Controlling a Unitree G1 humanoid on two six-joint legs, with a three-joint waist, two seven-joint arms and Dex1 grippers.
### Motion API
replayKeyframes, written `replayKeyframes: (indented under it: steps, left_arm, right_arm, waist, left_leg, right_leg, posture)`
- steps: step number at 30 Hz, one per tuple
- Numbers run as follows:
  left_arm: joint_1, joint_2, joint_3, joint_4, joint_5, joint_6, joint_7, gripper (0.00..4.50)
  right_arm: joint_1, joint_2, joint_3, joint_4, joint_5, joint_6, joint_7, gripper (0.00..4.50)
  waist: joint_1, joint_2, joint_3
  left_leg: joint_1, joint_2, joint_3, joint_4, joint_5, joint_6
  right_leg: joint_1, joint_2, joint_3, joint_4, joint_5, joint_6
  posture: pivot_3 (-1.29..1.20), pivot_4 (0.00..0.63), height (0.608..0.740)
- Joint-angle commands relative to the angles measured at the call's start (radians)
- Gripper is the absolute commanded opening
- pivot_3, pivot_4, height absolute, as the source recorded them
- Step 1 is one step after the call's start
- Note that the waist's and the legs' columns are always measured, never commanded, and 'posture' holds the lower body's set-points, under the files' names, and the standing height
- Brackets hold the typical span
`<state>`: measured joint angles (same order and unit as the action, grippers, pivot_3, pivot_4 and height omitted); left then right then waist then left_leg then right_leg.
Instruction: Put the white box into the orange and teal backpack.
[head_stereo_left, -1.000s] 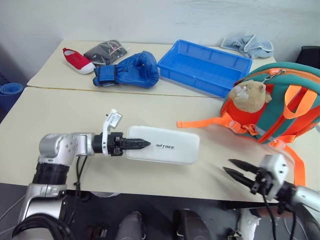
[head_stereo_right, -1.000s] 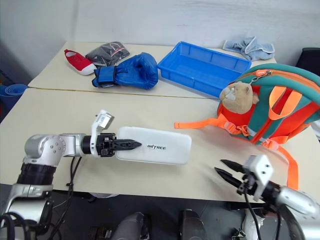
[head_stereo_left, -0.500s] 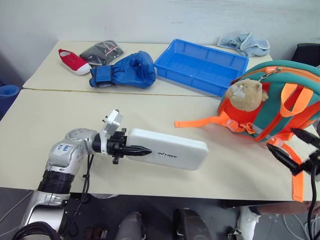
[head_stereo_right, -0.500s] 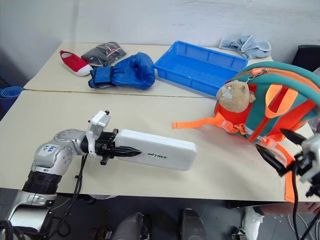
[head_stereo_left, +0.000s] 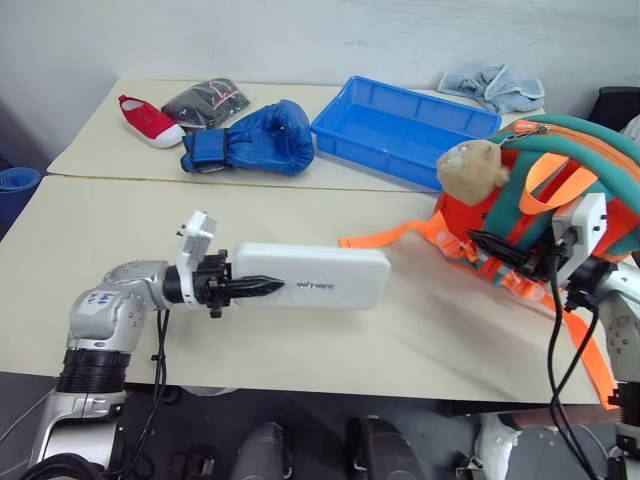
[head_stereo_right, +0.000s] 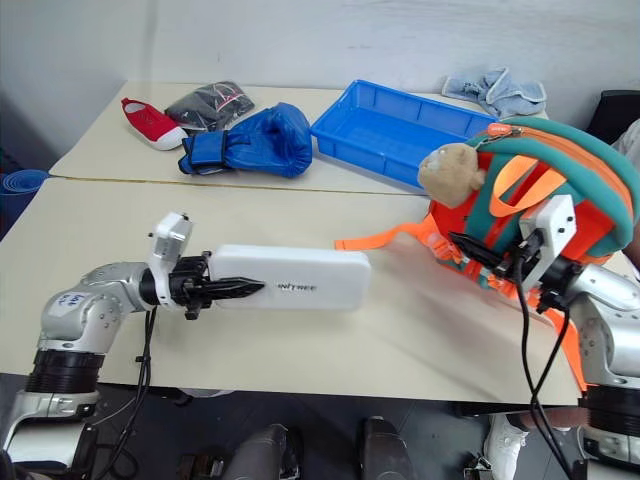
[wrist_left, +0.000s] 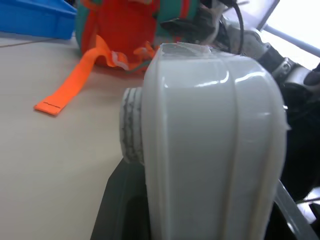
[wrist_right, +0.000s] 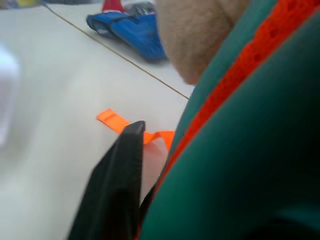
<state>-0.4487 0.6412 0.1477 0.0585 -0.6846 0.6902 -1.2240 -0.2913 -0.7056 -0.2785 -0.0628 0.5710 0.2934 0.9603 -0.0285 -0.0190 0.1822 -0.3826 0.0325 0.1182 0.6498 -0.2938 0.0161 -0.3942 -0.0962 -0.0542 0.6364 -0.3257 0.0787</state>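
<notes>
The white box (head_stereo_left: 325, 277) is held level just above the near table, its long side pointing at the backpack. My left gripper (head_stereo_left: 270, 288) is shut on the box's left end, one black finger lying over its top. The orange and teal backpack (head_stereo_left: 590, 150) stands at the right, with a tan hamster charm (head_stereo_left: 470, 165) on its front. My right gripper (head_stereo_left: 480, 241) points left against the backpack's front below the charm, closing on the fabric. In the right wrist view one black finger (wrist_right: 117, 185) lies beside the teal cloth (wrist_right: 260, 150).
On the far table are a blue tray (head_stereo_left: 405, 125), a blue boxing glove (head_stereo_left: 255, 140), a red shoe (head_stereo_left: 150, 118), a dark packet (head_stereo_left: 208, 100) and a light blue cloth (head_stereo_left: 495, 88). An orange strap (head_stereo_left: 385, 235) trails from the backpack across the table toward the box.
My right gripper rose from the table's front edge to the backpack's front and is closing on it. The backpack has shifted slightly left. The left gripper keeps hold of the box, shifted slightly left.
</notes>
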Motion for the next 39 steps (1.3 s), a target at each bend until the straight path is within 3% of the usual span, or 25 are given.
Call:
replayKeyframes:
  steps: [1, 8, 11, 14, 18, 23, 28, 33, 37, 39]
  left_arm:
    - [0.005, 0.016, 0.112, 0.035, -0.061, 0.024, 0.05, 1.25]
    - [0.0, 0.037, 0.242, 0.17, -0.085, 0.052, 0.121, 1.25]
    - [-0.025, 0.052, 0.31, 0.234, -0.102, 0.054, 0.145, 1.25]
    - [-0.035, 0.069, 0.351, 0.252, -0.116, 0.06, 0.159, 1.25]
    - [-0.05, 0.084, 0.381, 0.21, -0.156, 0.091, 0.168, 1.25]
    - [-0.034, 0.091, 0.401, 0.08, -0.242, 0.172, 0.187, 1.25]
    - [-0.041, 0.063, 0.515, -0.053, -0.433, 0.251, 0.299, 1.25]
    - [-0.04, 0.134, 0.557, -0.156, -0.667, 0.395, 0.376, 1.25]
    - [0.031, 0.234, 0.49, -0.25, -0.68, 0.453, 0.296, 1.25]
    - [0.098, 0.299, 0.409, -0.302, -0.545, 0.373, 0.183, 1.25]
  right_arm:
    - [-0.023, 0.044, 0.058, -0.154, 0.076, 0.059, -0.006, 0.2]
    - [-0.067, 0.1, 0.151, -0.353, 0.236, 0.213, -0.013, 0.05]
    - [-0.06, 0.112, 0.159, -0.474, 0.489, 0.376, -0.089, 0.05]
    - [-0.001, 0.021, 0.156, -0.584, 0.701, 0.516, -0.095, 0.05]
    - [0.096, -0.161, 0.039, -0.583, 0.825, 0.607, -0.046, 0.05]
    - [0.189, -0.246, -0.05, -0.504, 0.666, 0.551, 0.003, 0.05]
    - [0.213, -0.215, -0.013, -0.512, 0.615, 0.528, 0.006, 0.05]
    - [0.222, -0.174, 0.008, -0.514, 0.592, 0.514, -0.019, 0.05]
    - [0.224, -0.154, 0.016, -0.504, 0.568, 0.503, -0.021, 0.05]
    - [0.22, -0.146, 0.029, -0.496, 0.55, 0.496, -0.017, 0.05]
  waist:
    - [-0.003, 0.0, 0.0]
    - [0.001, 0.0, 0.0]
    - [0.0, -0.001, 0.001]
    - [0.001, -0.001, 0.001]
    - [0.003, -0.004, 0.002]
    - [0.006, -0.008, 0.002]
    - [0.001, -0.008, 0.002]
    - [0.002, -0.009, 0.002]
    - [0.002, -0.008, 0.002]
    - [0.002, -0.008, 0.002]
  left_leg:
    - [0.0, 0.0, 0.0, 0.0, 0.0, 0.0]
    - [-0.002, 0.0, -0.001, -0.001, 0.001, -0.001]
    - [-0.004, 0.0, -0.002, -0.001, 0.0, -0.001]
    - [-0.005, 0.001, -0.005, -0.002, 0.0, -0.001]
    - [-0.007, 0.0, -0.007, -0.001, -0.001, 0.001]
    - [-0.007, -0.003, -0.009, 0.0, -0.002, 0.004]
    - [-0.007, -0.003, -0.01, -0.002, -0.001, 0.001]
    - [-0.007, -0.002, -0.01, -0.001, 0.0, 0.0]
    - [-0.006, -0.003, -0.01, 0.0, 0.0, 0.001]
    - [-0.006, -0.003, -0.01, -0.001, 0.0, 0.0]
  right_leg:
    - [0.0, 0.0, 0.0, 0.0, 0.0, 0.0]
    - [-0.003, 0.0, -0.001, 0.001, 0.0, 0.0]
    - [-0.004, -0.001, -0.002, 0.001, 0.0, 0.0]
    - [-0.004, -0.001, -0.004, 0.001, 0.0, 0.0]
    - [-0.002, -0.003, -0.007, -0.002, 0.0, 0.0]
    - [0.002, -0.007, -0.009, -0.01, 0.001, 0.002]
    - [0.001, -0.006, -0.01, -0.009, 0.001, 0.002]
    - [0.001, -0.004, -0.01, -0.008, 0.001, 0.002]
    - [0.002, -0.005, -0.01, -0.008, 0.001, 0.002]
    - [0.002, -0.005, -0.01, -0.008, 0.001, 0.002]
  posture:
    - [0.0, 0.15, 0.74]
    - [0.0, 0.15, 0.74]
    - [0.0, 0.15, 0.74]
    - [0.0, 0.15, 0.74]
    - [0.0, 0.15, 0.74]
    - [0.0, 0.15, 0.74]
    - [0.0, 0.15, 0.74]
    - [0.0, 0.15, 0.74]
    - [0.0, 0.15, 0.74]
    - [0.0, 0.15, 0.74]
